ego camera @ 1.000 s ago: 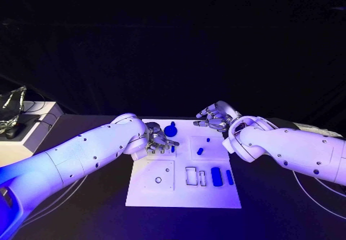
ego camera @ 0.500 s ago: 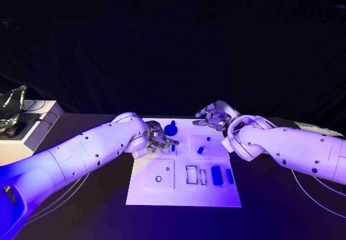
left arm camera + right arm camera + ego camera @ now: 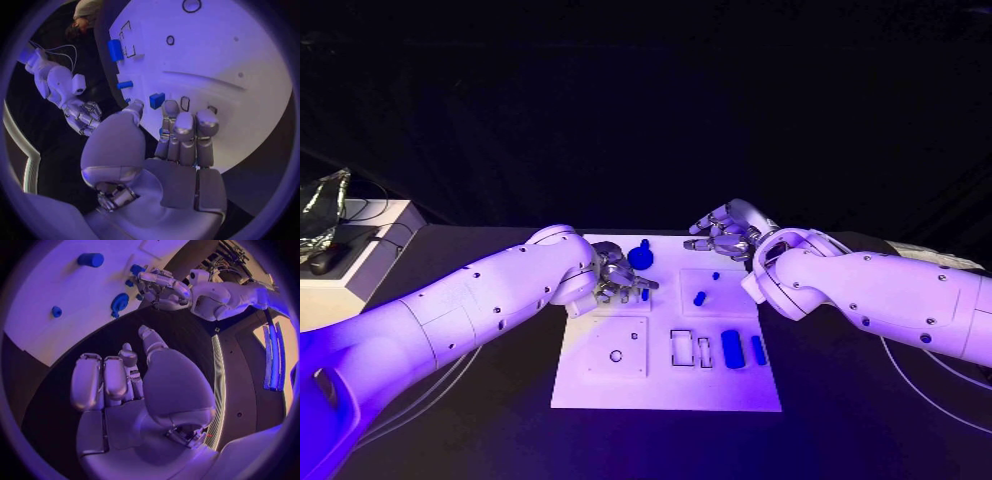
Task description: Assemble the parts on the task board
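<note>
From the head we looked down on the task board (image 3: 668, 345) from a little way back, both arms reaching in. Our left wrist camera sat close behind the left hand (image 3: 169, 150), facing the board. The right wrist camera looked past the right hand (image 3: 125, 385) to the board's edge. All three shared the board.

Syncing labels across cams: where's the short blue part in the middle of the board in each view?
Head view: short blue part mid-board, between both hands.
Left wrist view, on the task board between the long blue cylinder and the fingertips.
Right wrist view: likely, beyond the round blue part.
Shared landmark: left hand.
</note>
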Robot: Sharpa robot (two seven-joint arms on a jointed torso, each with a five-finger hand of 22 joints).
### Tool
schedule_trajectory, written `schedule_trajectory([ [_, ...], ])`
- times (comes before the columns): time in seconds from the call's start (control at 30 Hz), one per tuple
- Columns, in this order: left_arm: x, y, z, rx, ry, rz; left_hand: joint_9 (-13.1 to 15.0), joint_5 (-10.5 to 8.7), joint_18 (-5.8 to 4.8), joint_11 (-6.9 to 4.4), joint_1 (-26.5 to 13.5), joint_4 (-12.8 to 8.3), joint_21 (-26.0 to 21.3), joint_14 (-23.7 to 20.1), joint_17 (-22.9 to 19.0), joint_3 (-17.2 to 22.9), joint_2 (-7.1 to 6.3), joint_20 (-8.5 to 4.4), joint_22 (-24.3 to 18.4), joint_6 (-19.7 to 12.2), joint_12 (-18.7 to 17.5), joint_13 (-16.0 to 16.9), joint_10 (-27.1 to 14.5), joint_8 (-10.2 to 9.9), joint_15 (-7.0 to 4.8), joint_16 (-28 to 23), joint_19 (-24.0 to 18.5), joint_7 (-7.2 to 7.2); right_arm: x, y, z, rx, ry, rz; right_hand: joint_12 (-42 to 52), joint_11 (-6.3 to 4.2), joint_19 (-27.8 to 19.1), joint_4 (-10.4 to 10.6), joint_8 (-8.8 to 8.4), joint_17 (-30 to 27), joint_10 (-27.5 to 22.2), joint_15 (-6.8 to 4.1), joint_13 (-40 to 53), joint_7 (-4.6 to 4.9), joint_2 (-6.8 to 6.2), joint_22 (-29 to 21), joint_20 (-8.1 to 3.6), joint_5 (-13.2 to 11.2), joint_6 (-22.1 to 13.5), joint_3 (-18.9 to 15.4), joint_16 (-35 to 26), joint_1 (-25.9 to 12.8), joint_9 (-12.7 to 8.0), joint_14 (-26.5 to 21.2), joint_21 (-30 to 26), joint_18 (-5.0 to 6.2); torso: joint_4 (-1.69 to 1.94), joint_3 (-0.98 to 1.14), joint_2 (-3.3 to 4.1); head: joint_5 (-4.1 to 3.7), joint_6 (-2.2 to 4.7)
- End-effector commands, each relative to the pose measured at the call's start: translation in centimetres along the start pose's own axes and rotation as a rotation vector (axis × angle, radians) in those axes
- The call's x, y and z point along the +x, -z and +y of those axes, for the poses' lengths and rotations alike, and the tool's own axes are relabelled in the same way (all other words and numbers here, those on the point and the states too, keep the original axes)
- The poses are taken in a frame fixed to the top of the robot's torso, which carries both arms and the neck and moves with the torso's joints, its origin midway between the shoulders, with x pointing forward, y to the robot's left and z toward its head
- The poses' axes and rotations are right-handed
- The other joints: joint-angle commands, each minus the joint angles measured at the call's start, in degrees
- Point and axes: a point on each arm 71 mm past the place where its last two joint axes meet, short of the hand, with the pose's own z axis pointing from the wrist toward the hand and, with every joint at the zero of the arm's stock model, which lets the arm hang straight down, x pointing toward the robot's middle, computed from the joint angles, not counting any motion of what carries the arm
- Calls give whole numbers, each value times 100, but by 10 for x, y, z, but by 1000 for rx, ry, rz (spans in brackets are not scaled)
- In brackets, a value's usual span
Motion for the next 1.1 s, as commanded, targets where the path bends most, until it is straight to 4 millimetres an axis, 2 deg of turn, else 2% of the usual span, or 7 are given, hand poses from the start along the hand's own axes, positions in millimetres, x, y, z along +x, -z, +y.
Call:
schedule_trajectory([
  [0.03, 2, -1, -1, 18, 7, 18, 11, 4, -28, 6, 45, 0, -42, -36, -6, 28, 7, 16, 4, 25, 16, -5, -51, -7, 19, -2, 17, 11, 2, 0, 1, -9, 11, 14, -7, -42, 222, -33, -32, -3, -12, -34, 4, 27, 61, 992, -35, 25, 9, 11, -30, -7, 5, 16, -25, -29, 0, 5, -3, 5, -6],
  [0.23, 5, -3, 0, 18, 7, 26, 16, 4, -29, 7, 71, -21, -50, -40, -9, 32, 20, 21, 19, 29, 20, -6, -52, -7, 20, -1, 17, 11, 2, 0, 1, -9, 11, 15, -8, -43, 221, -47, -34, -6, -14, -35, 5, 26, 75, 988, -36, 29, 8, 6, -36, -10, 11, 17, -42, -26, -1, 1, 2, 5, -14],
  [0.73, 9, -6, 0, 8, 10, 29, 33, 3, -21, 14, 97, -64, -105, -64, -40, 22, 68, 32, 39, 18, 24, -9, -71, -15, 28, -9, -10, 19, 4, 0, 1, -10, 10, 19, -8, -43, 221, -47, -34, -6, -14, -35, 5, 26, 75, 988, -36, 29, 8, 6, -36, -10, 11, 17, -42, -26, 2, 5, 2, 12, -41],
  [0.87, 9, -6, 1, 6, 10, 28, 44, 4, -20, 10, 230, -173, -113, -65, -41, 149, 199, 36, 49, 17, 27, -9, -73, -6, 25, -6, -10, 22, 4, 0, 1, -10, 11, 20, -8, -43, 221, -47, -34, -6, -14, -35, 5, 26, 75, 988, -36, 29, 8, 6, -36, -10, 11, 17, -42, -26, 2, 8, 5, 13, -47],
  [1.03, 8, -6, 1, 6, 10, 29, 52, 6, -18, -7, 465, -416, -129, -75, -50, 392, 371, 34, 47, -1, 25, -10, -85, -4, 14, -11, -21, 4, 4, 0, 1, -8, 11, 22, -11, -42, 222, -60, -36, -5, -17, -35, 3, 27, 85, 988, -37, 30, 6, 3, -37, -8, 12, 17, -44, -26, 2, 5, 0, 11, -64],
  [1.07, 8, -6, 1, 7, 10, 29, 51, 7, -19, -16, 532, -492, -131, -77, -50, 462, 423, 33, 50, -7, 24, -11, -89, -8, 8, -11, -22, -1, 4, -1, 1, -8, 11, 22, -11, -42, 222, -60, -36, -5, -17, -35, 3, 27, 85, 988, -37, 30, 6, 3, -37, -8, 12, 17, -44, -26, 1, 4, 0, 12, -67],
  [1.1, 8, -6, 1, 8, 10, 30, 33, -1, -22, -22, 583, -689, -143, -81, -48, 598, 491, 23, 54, -16, 16, -13, -106, -34, 11, -8, -30, 0, 4, -1, 1, -8, 12, 22, -11, -42, 222, -60, -36, -5, -17, -35, 3, 27, 85, 988, -37, 30, 6, 3, -37, -8, 12, 17, -44, -26, 1, 4, -1, 14, -68],
])
